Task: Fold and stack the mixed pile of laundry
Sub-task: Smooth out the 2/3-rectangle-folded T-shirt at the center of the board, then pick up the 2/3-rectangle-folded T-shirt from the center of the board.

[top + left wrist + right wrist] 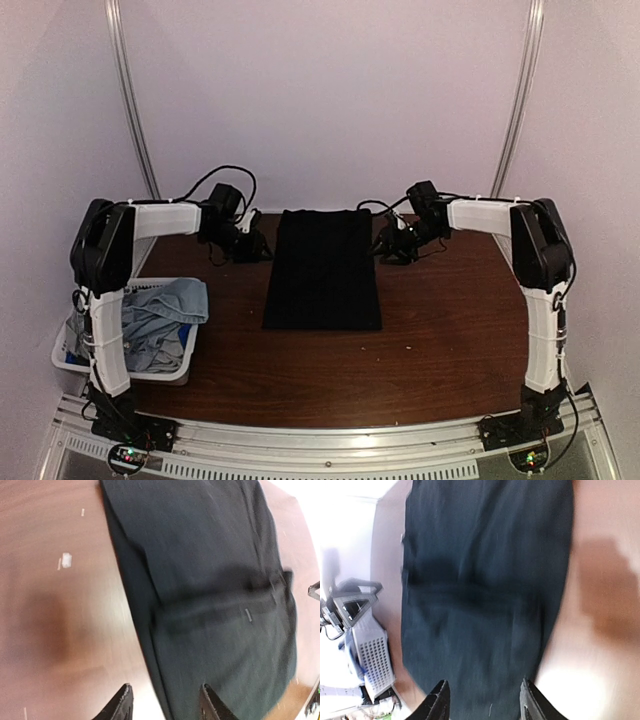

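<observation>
Two pairs of jaws stand parted, gripping nothing: the left jaws beside the left edge of the black garment (322,270), over a third of the way down from its far corner, the right jaws level with them beside its right edge. The garment lies flat, a folded rectangle on the middle of the worktop (450,330). Left of it, a light-blue denim piece (165,305) fills the white basket (160,374).
</observation>
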Robot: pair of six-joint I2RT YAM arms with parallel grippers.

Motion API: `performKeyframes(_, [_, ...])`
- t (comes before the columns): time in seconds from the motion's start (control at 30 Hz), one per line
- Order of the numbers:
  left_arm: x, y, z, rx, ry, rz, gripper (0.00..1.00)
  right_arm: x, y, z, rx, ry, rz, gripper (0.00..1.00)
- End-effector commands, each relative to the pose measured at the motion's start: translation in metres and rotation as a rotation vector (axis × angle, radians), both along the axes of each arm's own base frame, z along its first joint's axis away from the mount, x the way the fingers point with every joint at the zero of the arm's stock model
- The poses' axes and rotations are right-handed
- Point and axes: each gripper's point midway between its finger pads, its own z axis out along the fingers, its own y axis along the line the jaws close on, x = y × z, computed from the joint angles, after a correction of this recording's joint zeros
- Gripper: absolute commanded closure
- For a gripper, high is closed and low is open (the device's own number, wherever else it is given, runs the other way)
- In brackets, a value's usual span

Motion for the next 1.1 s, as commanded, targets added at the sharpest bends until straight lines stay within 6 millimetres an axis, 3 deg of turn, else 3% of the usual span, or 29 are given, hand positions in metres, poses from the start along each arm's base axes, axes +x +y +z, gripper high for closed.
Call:
performKeyframes(0.0, [-0.058, 0.011, 0.027, 0.020, 0.005, -0.059, 0.54, -0.065, 0.004, 0.025, 0.018, 0.033, 0.040, 0.50])
performKeyframes(0.1, [-0.105, 0.018, 0.007, 0.046, 0.080, -0.079, 0.54, -0.106, 0.008, 0.014, 0.004, 0.078, 0.065, 0.47])
performKeyframes(0.2, [-0.142, 0.011, -0.006, 0.063, 0.119, -0.114, 0.54, -0.136, 0.008, 0.000, -0.020, 0.119, 0.075, 0.47])
performKeyframes(0.4, [-0.184, 0.005, -0.022, 0.074, 0.167, -0.112, 0.54, -0.172, 0.003, -0.031, -0.069, 0.181, 0.069, 0.48])
performKeyframes(0.57, [-0.197, 0.005, -0.038, 0.097, 0.190, -0.102, 0.54, -0.182, -0.004, -0.055, -0.113, 0.212, 0.049, 0.48])
performKeyframes(0.73, [-0.197, 0.002, -0.049, 0.086, 0.205, -0.098, 0.55, -0.185, -0.006, -0.066, -0.135, 0.214, 0.044, 0.51])
performKeyframes(0.93, [-0.185, -0.005, -0.053, 0.075, 0.194, -0.077, 0.58, -0.184, -0.002, -0.078, -0.132, 0.232, 0.052, 0.66])
performKeyframes(1.07, [-0.182, -0.008, -0.054, 0.070, 0.193, -0.081, 0.68, -0.181, 0.002, -0.080, -0.121, 0.233, 0.060, 0.76])
